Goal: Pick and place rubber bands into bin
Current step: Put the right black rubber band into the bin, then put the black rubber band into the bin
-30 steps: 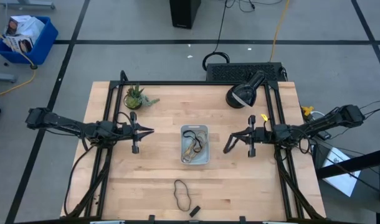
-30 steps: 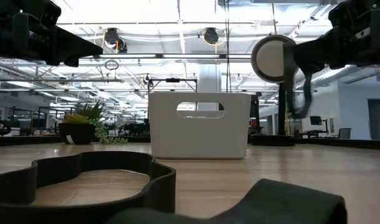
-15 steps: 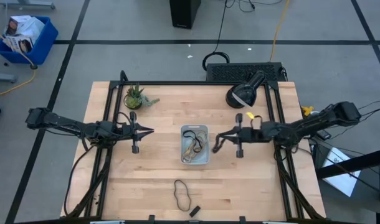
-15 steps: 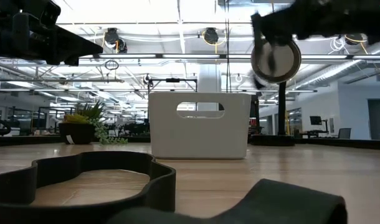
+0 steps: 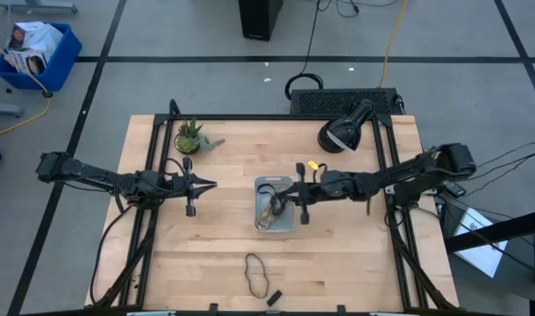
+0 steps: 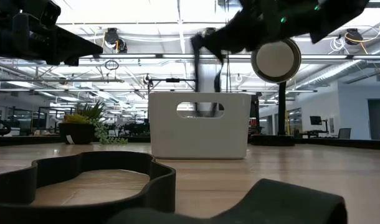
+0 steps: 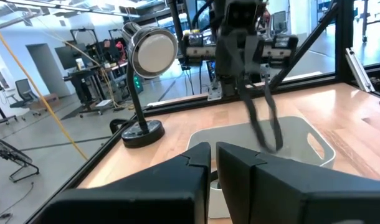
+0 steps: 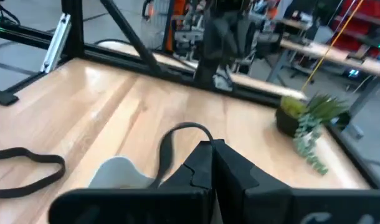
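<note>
The bin (image 5: 274,183) stands at the table's middle with tan and black rubber bands (image 5: 269,219) in it; it also shows in the low view (image 6: 199,140) and the left wrist view (image 7: 302,134). My right gripper (image 5: 282,195) is over the bin, shut on a black rubber band (image 7: 265,118). Another black rubber band (image 5: 257,272) lies flat on the table near the front edge, and shows close up in the low view (image 6: 84,177). My left gripper (image 5: 208,185) is shut and empty, left of the bin. My right gripper pinches the black band's upper part (image 8: 196,132) between its two shut fingers. The fingers come from the table's right side, slanting down. The band hangs slack below them as a long loop (image 7: 274,134) over the bin; I cannot tell whether its lower end touches the bin.
A black desk lamp (image 5: 342,133) stands at the far right and a small potted plant (image 5: 190,136) at the far left. A small black block (image 5: 274,297) lies by the front edge. Black frame rails (image 5: 381,149) run along the table's sides.
My right gripper has gone toward the table's left edge, from well right of the bin to above it, staying shut on the black band, which hangs below it the whole way.
</note>
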